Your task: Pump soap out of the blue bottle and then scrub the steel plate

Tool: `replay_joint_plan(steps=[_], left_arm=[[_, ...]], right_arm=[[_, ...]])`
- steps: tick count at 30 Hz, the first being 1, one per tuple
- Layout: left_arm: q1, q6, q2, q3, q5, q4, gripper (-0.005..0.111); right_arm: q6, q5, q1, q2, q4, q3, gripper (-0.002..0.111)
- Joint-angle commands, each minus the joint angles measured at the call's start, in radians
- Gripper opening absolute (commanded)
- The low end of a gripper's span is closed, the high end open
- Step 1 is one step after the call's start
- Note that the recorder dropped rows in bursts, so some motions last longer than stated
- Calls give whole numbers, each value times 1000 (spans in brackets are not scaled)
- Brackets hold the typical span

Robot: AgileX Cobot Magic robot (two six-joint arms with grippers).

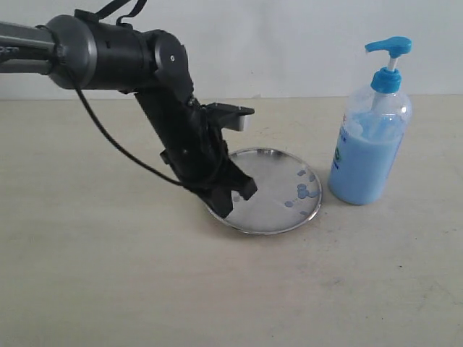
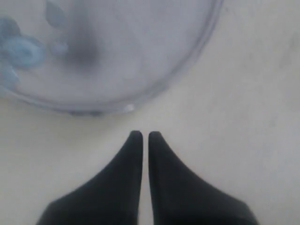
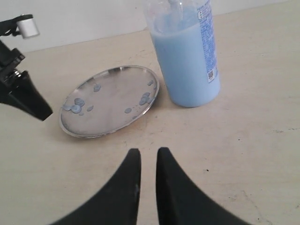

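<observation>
**A:** What does the blue bottle (image 1: 370, 137) hold?

**B:** Light blue soap (image 1: 362, 173), most of the way up. The bottle stands upright just beside the steel plate (image 1: 264, 213).

**A:** And the plate?

**B:** It lies flat on the table (image 1: 108, 275), with small soap blobs (image 1: 302, 189) scattered on it, several on the bottle's side.

**A:** The left gripper (image 1: 237, 201)?

**B:** Its fingers are pressed nearly together, with only a slit between them, and they grip nothing. The tips point down at the plate's rim on the side away from the bottle. I cannot tell whether they touch it. The left arm (image 1: 173, 123) slopes steeply down toward the plate.

**A:** The right gripper (image 3: 148, 152)?

**B:** It is also nearly closed and empty, above bare table near the plate.
</observation>
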Motion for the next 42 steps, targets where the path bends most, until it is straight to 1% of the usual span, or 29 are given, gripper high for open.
replay_joint_plan(steps=[1, 4, 6, 8, 11, 13, 14, 15, 17, 19, 20, 21, 22, 24, 26, 27, 28, 29, 31, 32, 33, 34, 35, 36, 37, 38, 39, 41, 42], left_arm=[[1, -27, 104, -167, -63, 29, 4], [-3, 46, 167, -232, -181, 3, 4], [-4, 134, 191, -251, -203, -35, 4], [-4, 258, 192, -251, -129, -32, 4], [8, 445, 175, -255, 84, 18, 4], [21, 520, 163, -255, 139, 60, 4], [24, 554, 160, -255, 108, 70, 4], [31, 571, 157, -255, 34, 65, 4], [31, 574, 160, -255, -205, -34, 4], [27, 583, 182, -255, -394, -306, 4], [19, 629, 194, -255, -457, -461, 4], [19, 679, 202, -255, -471, -555, 4], [17, 739, 207, -255, -435, -622, 4], [19, 798, 207, -255, -260, -590, 4], [29, 798, 191, -255, -21, -417, 4], [29, 798, 180, -255, 59, -316, 4], [32, 789, 170, -255, 92, -235, 4], [34, 756, 161, -255, 81, -132, 4], [33, 694, 152, -255, -71, -71, 4], [33, 649, 152, -255, -199, -107, 4], [33, 601, 157, -255, -330, -196, 4], [31, 570, 165, -255, -419, -301, 4], [28, 557, 180, -255, -483, -458, 4], [24, 588, 192, -255, -482, -595, 4], [24, 656, 200, -255, -419, -652, 4], [24, 730, 204, -255, -308, -643, 4], [29, 769, 204, -255, -176, -590, 4], [42, 766, 188, -255, 73, -379, 4], [47, 740, 179, -255, 135, -254, 4]], right_arm=[[-6, -8, 1, 5, -7, -1, 1], [-6, -8, 1, 5, -7, -1, 1], [-6, -8, 1, 5, -7, -1, 1], [-6, -8, 1, 5, -7, -1, 1], [-6, -8, 1, 5, -7, -1, 1], [-6, -8, 1, 5, -7, -1, 1], [-6, -8, 1, 5, -7, -1, 1], [-6, -8, 1, 5, -7, -1, 1], [-6, -8, 1, 5, -7, -1, 1], [-6, -8, 1, 5, -7, -1, 1], [-6, -8, 1, 5, -7, -1, 1], [-6, -8, 1, 5, -7, -1, 1], [-6, -8, 1, 5, -7, -1, 1], [-6, -8, 1, 5, -7, -1, 1], [-7, -8, 1, 5, -5, -1, 1], [-7, -8, 1, 5, -5, -1, 1], [-7, -8, 1, 5, -5, -1, 1], [-7, -8, 1, 5, -5, -1, 1], [-7, -8, 1, 5, -5, -1, 1], [-7, -8, 1, 5, -5, -1, 1], [-7, -8, 1, 5, -5, -1, 1], [-7, -8, 1, 5, -5, -1, 1], [-7, -8, 1, 5, -5, -1, 1], [-7, -8, 1, 5, -5, -1, 1], [-7, -8, 1, 5, -5, -1, 1], [-7, -8, 1, 5, -5, -1, 1], [-7, -8, 1, 5, -5, -1, 1], [-7, -8, 1, 5, -5, -1, 1], [-7, -8, 1, 5, -5, -1, 1]])
